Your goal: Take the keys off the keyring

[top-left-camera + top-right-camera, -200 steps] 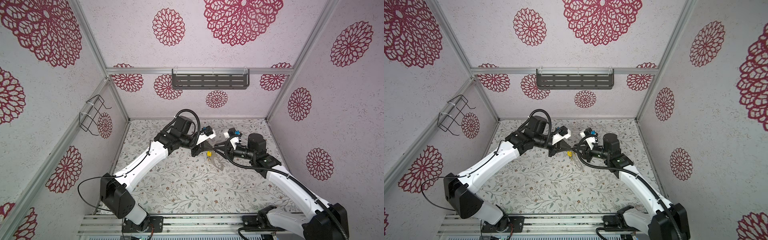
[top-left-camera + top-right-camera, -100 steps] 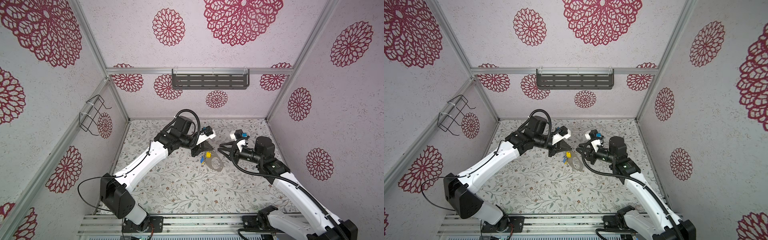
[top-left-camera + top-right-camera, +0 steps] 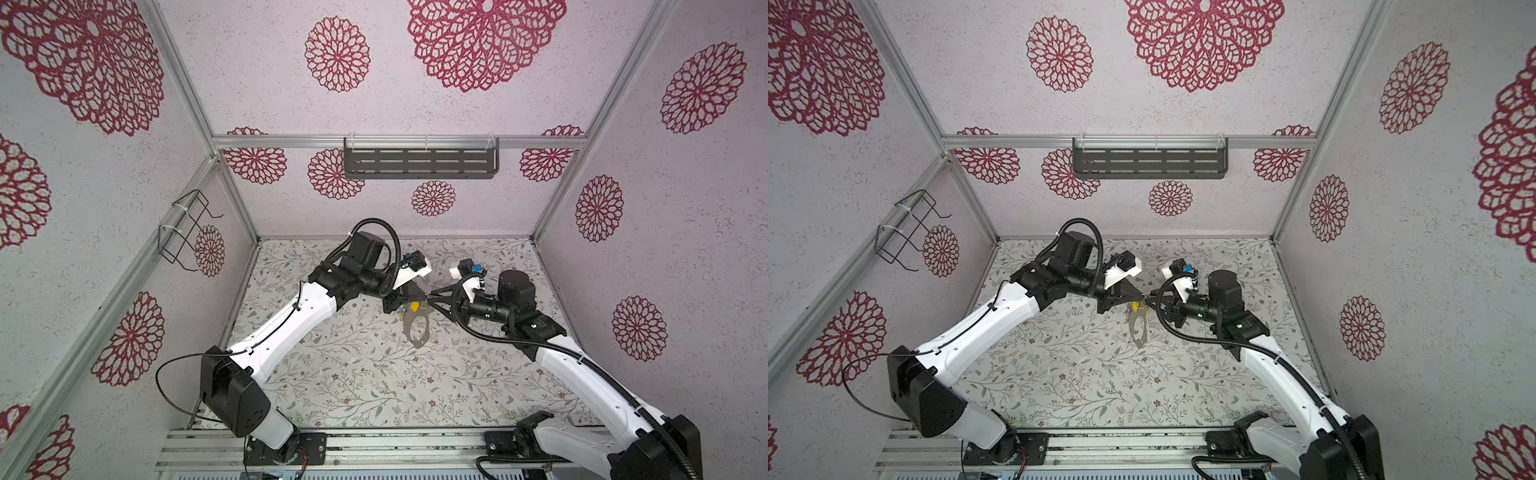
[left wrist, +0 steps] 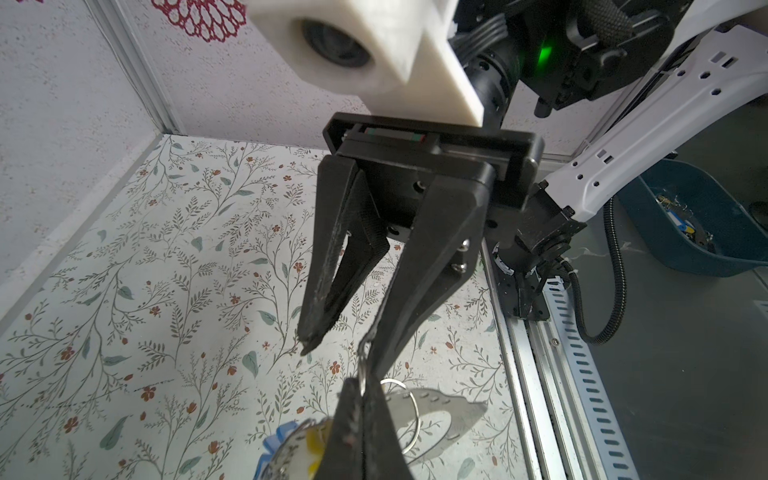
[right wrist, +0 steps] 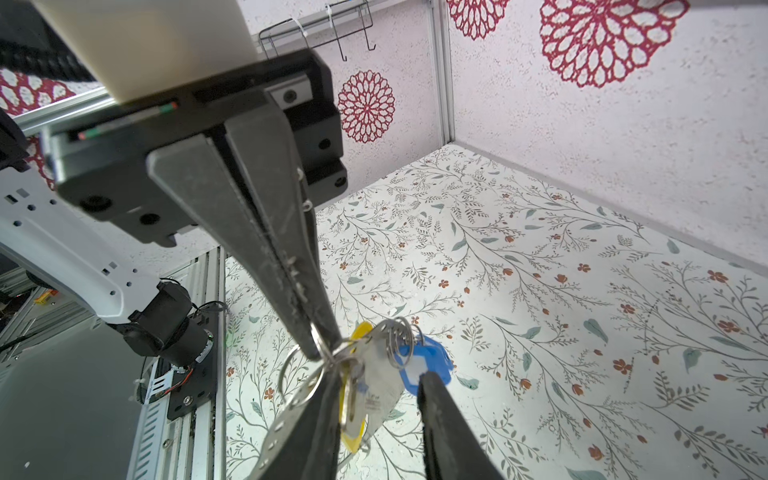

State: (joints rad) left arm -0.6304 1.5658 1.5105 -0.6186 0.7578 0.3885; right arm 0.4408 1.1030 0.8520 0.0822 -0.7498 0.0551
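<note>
Hold steady the keyring (image 5: pixel 286 415) hanging just below the left end effector (image 5: pixel 320 353) clamped shut on it, close the part-open right end effector (image 5: pixel 380 374), just beside, squarely on the metal ring at the left fingertips, then pull gently away.

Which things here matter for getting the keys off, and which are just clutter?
Job:
- keys
- keyring
- left claw, shut on the keyring
- right claw, open

Lying about:
- wire rack
- shelf
- bin
</note>
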